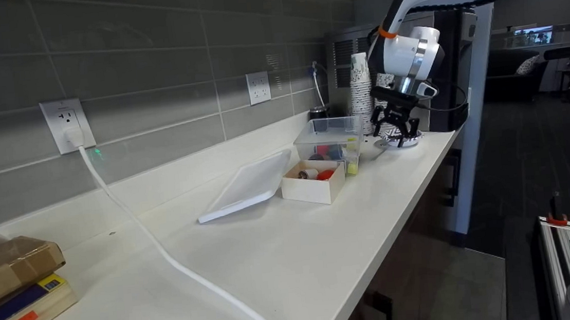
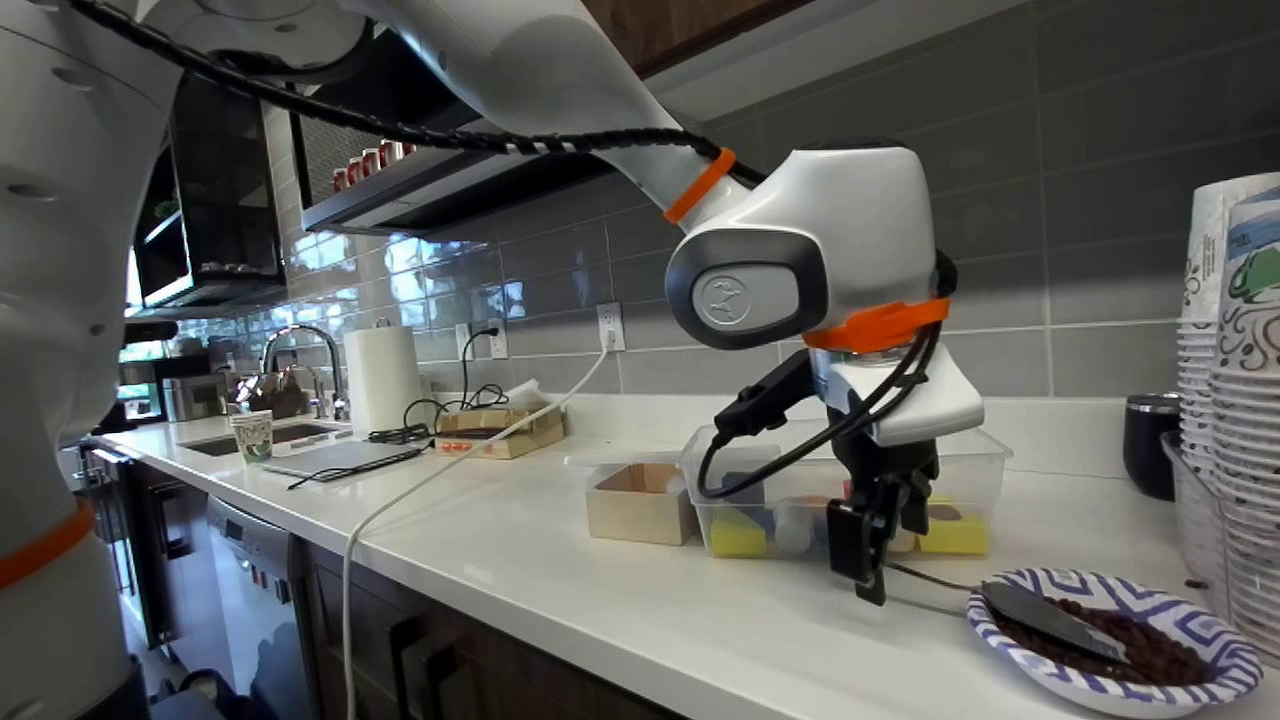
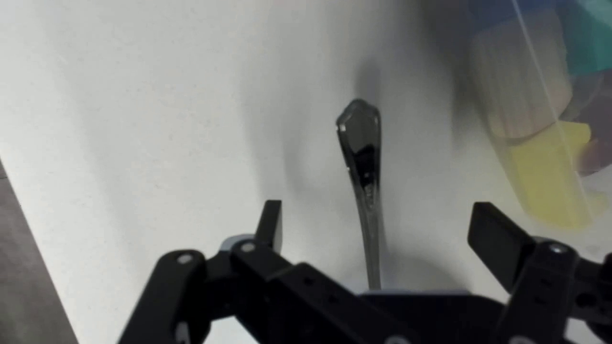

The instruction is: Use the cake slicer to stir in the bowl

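Observation:
The cake slicer rests with its dark blade (image 2: 1050, 622) in the shallow bowl (image 2: 1060, 680), which is whitish with a blue-purple zigzag pattern. Small dark reddish-brown pieces lie in the bowl under the blade. The slicer's thin metal handle (image 3: 366, 157) sticks out over the rim above the counter. My gripper (image 3: 377, 212) is open, one finger on each side of the handle and apart from it. In the wrist view the bowl and blade are out of view. The gripper also shows in both exterior views (image 1: 392, 132) (image 2: 893, 555). The bowl (image 1: 410, 143) is partly behind the gripper in an exterior view.
A clear plastic box (image 2: 965, 490) of colourful items stands beside the gripper, close to its right finger in the wrist view. A wooden box (image 1: 308, 189) and a white lid (image 1: 251, 183) are farther along. Stacked paper cups (image 2: 1250, 450) stand behind the bowl.

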`<move>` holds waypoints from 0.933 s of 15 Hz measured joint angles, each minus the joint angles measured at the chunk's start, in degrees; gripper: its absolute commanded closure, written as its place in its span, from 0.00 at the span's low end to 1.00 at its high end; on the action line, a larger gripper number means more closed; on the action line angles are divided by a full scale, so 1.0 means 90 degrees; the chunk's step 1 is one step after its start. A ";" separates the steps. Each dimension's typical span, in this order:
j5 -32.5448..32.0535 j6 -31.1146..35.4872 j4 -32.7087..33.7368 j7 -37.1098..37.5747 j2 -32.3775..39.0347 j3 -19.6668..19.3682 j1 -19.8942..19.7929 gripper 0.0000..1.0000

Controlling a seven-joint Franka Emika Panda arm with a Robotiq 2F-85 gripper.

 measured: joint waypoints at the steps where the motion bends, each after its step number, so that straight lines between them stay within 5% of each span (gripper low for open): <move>1: -0.0072 0.0000 0.0002 0.0072 0.0048 0.0000 0.0029 0.00; 3: -0.0169 0.0000 0.0005 0.0192 0.0129 0.0000 0.0085 0.27; 7: -0.0244 0.0002 0.0006 0.0297 0.0183 -0.0002 0.0116 0.60; 12: -0.0244 0.0183 0.0000 0.0297 0.0181 -0.0040 0.0109 0.98; 14: -0.0244 0.0243 -0.0006 0.0297 0.0181 -0.0049 0.0109 1.00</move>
